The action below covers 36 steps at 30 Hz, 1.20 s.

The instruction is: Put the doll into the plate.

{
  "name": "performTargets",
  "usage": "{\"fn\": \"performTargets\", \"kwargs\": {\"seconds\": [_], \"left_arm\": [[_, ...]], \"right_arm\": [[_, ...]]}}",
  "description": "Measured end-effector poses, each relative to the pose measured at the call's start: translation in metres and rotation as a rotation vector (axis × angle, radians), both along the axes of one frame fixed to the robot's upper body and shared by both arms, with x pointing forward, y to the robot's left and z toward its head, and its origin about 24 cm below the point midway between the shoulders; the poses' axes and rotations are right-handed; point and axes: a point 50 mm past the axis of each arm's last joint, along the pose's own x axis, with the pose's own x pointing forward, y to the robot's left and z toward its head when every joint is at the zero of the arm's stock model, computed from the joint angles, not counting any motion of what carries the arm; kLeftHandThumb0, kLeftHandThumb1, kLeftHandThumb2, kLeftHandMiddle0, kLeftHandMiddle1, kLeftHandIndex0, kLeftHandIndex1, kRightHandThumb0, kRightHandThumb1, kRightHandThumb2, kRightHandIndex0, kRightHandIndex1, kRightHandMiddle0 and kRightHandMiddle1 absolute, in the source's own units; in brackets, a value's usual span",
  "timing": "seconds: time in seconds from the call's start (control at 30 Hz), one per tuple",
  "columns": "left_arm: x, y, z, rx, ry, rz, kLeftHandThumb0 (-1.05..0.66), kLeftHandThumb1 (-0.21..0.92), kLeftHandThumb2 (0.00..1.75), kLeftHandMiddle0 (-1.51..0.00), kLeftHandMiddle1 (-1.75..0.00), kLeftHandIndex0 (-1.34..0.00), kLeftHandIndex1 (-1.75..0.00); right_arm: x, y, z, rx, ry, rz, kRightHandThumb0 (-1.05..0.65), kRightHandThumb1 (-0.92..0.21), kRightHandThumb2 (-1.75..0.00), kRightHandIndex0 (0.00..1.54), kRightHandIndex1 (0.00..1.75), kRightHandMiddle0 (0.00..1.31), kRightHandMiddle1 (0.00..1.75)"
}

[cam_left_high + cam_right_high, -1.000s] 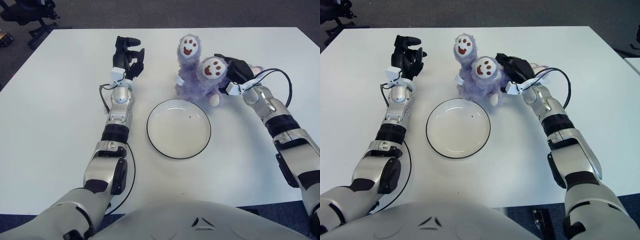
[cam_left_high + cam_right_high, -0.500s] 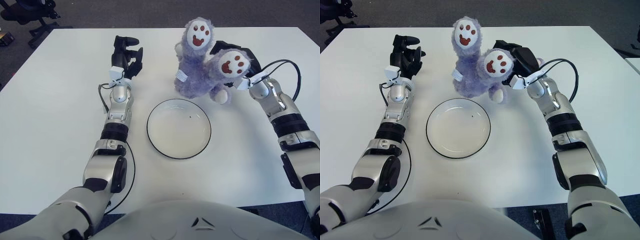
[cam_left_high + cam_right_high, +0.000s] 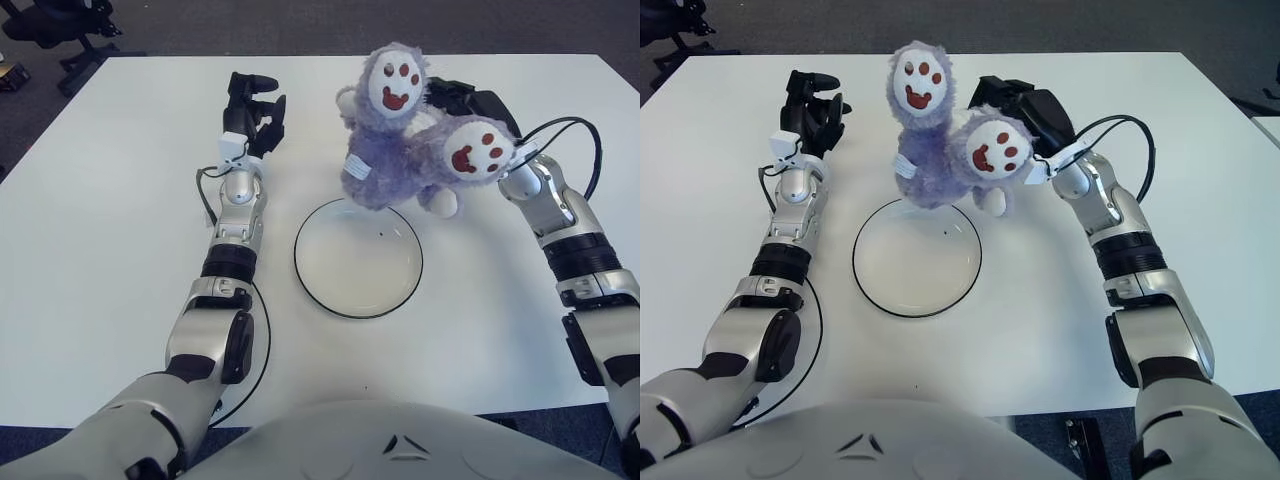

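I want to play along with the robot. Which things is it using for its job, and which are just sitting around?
For the job:
purple doll, gripped by the right hand, above the plate's far rim
white plate, nothing in it yet

Just there:
left hand, left of the doll, holding nothing
white table
black chair at the far left corner

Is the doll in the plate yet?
Not yet. The right hand holds the doll above the plate's far rim; the plate is empty.
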Motion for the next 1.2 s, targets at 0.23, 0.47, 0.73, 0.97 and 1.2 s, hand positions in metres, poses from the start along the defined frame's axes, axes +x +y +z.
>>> {"fn": "performTargets", "kwargs": {"seconds": [0.23,0.47,0.73,0.97,1.2], "left_arm": [[0.000,-0.001,-0.001,-0.001,0.002,-0.003,0.00,0.92,0.34,-0.35,-1.50,-0.34,-1.49],[0.000,-0.003,-0.001,-0.003,0.004,-0.006,0.00,0.92,0.34,-0.35,-1.50,-0.34,-1.49],[0.000,-0.005,-0.002,-0.004,0.009,-0.010,0.00,0.92,0.34,-0.35,-1.50,-0.34,-1.49],[0.000,-0.007,-0.002,-0.001,0.010,-0.016,0.00,0.92,0.34,-0.35,-1.50,-0.34,-1.49],[0.000,-0.008,-0.003,0.001,0.012,-0.016,0.00,0.92,0.34,-0.35,-1.51,-0.34,-1.49]], "right_arm": [[-0.010,0.008,-0.003,-0.025,0.022,0.039,0.00,-0.36,-1.28,0.56,1.73,0.38,1.75],[-0.016,0.011,-0.008,-0.026,0.049,0.065,0.00,-0.31,-1.33,0.58,1.74,0.41,1.75],[-0.023,0.014,-0.018,-0.012,0.075,0.108,0.00,-0.29,-1.35,0.60,1.75,0.43,1.75],[-0.028,0.017,-0.021,-0.020,0.102,0.158,0.00,-0.29,-1.35,0.60,1.75,0.43,1.74],[-0.038,0.022,-0.031,-0.037,0.164,0.209,0.00,-0.30,-1.35,0.60,1.75,0.43,1.74]]}}
